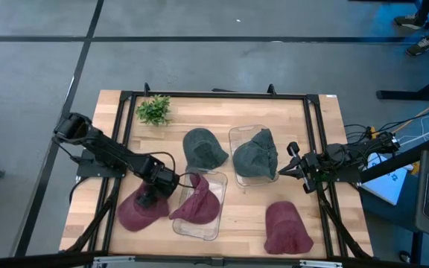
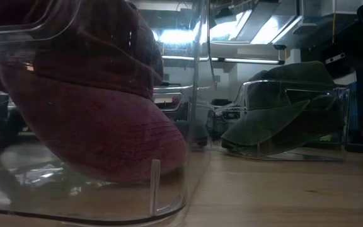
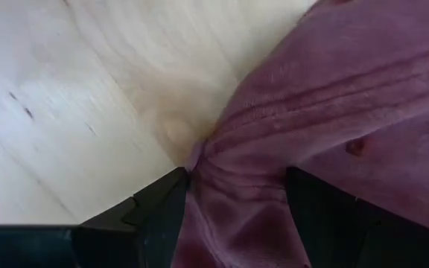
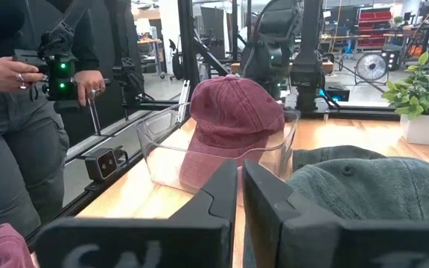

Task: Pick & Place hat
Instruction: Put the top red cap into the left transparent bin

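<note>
The left gripper (image 1: 149,199) is down on a dark red hat (image 1: 136,212) that lies on the wooden table (image 1: 237,216), just beside a clear bin (image 1: 216,223). In the left wrist view its two dark fingers (image 3: 162,216) stand apart with a fold of that red hat (image 3: 334,104) bunched between them, but the pincer is not yet clamped on the cloth. A second red hat (image 1: 197,201) sits inside that clear bin, leaning against its wall, and in the low view it fills the near side of the bin (image 2: 169,202) with its brim against the clear wall. Farther from the left gripper, a green hat (image 1: 203,149) lies flat on the wood just beyond the bin. Next to it, another green hat (image 1: 255,156) rests in a second clear bin (image 1: 237,134). The right gripper (image 1: 292,167) waits on the far side of that second bin, and its fingers (image 4: 222,186) are pressed together with nothing in them. A third red hat (image 1: 285,229) lies on the table near the front edge, on the right gripper's side of the first bin. A small green plant (image 1: 153,109) stands at the far corner of the table. In the right wrist view, a person (image 4: 21,126) stands beside the table holding a small device (image 4: 56,74).
</note>
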Motion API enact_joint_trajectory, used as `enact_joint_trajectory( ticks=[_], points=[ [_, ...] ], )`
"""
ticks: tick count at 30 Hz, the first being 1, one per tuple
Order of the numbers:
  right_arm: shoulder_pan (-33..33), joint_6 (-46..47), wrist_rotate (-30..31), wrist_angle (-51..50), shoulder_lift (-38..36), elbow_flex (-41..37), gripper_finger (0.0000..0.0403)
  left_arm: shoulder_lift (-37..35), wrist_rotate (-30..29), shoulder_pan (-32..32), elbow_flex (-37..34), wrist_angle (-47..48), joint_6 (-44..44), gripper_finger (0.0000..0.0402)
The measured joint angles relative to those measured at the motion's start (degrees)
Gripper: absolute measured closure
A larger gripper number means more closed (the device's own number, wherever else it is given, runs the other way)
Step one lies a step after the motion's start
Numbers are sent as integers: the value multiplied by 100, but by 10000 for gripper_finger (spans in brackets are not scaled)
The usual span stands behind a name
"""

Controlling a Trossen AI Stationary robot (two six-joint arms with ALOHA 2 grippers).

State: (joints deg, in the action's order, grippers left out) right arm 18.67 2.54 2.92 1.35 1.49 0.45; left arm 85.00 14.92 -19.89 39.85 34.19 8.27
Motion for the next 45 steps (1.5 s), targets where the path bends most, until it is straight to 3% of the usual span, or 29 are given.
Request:
enact_joint_trajectory(
  ticks=[8,17,19,26,37,45],
  points=[
    [0,0,0,1,-1,0,377,277,-96,6,-3,-200,131,196],
    [0,-1,0,0,1,0,377,138,-297,82,-27,-236,-146,366],
    [1,-2,0,2,-1,0,377,106,-260,106,-33,-229,-439,387],
    [0,0,0,0,-1,0,377,-531,-327,202,-38,93,-1961,389],
    [1,0,0,2,0,0,377,-2669,-450,360,-34,626,-5375,393],
    [-1,0,0,0,-1,0,377,-4077,-771,361,-30,632,-6284,393]
  ],
)
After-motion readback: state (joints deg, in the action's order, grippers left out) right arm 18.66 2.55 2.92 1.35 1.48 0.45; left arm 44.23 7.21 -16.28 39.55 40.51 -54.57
